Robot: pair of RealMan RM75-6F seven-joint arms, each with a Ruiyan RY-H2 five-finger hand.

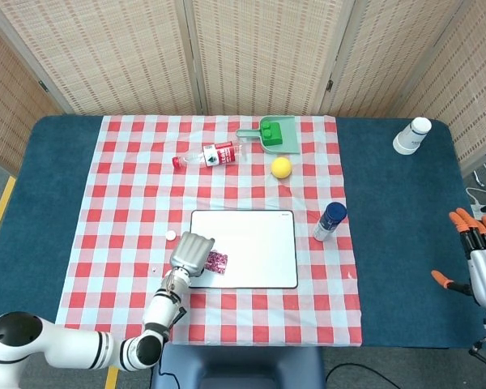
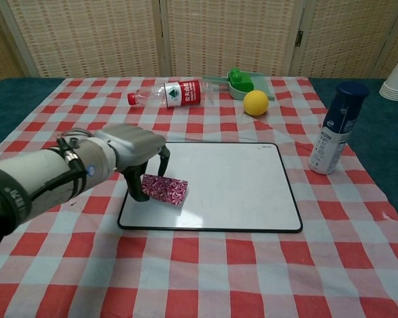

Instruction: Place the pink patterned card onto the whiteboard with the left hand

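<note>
My left hand (image 1: pixel 191 253) (image 2: pixel 129 151) pinches the pink patterned card (image 1: pixel 217 262) (image 2: pixel 164 189) by its left end. The card hangs over the front-left part of the whiteboard (image 1: pixel 255 243) (image 2: pixel 232 182), close to its surface; whether it touches the board cannot be told. The whiteboard lies flat in the middle of the checkered cloth. My right hand (image 1: pixel 482 259) hovers at the far right edge of the head view, fingers spread, holding nothing.
A small white cap (image 1: pixel 171 236) lies left of the board. Behind the board are a plastic bottle (image 1: pixel 208 155) (image 2: pixel 169 93) on its side, a yellow ball (image 1: pixel 282 167) (image 2: pixel 255 103) and a green dustpan (image 1: pixel 273 134). A blue-capped can (image 1: pixel 330 220) (image 2: pixel 337 128) stands right of it; white cups (image 1: pixel 411 135) sit far right.
</note>
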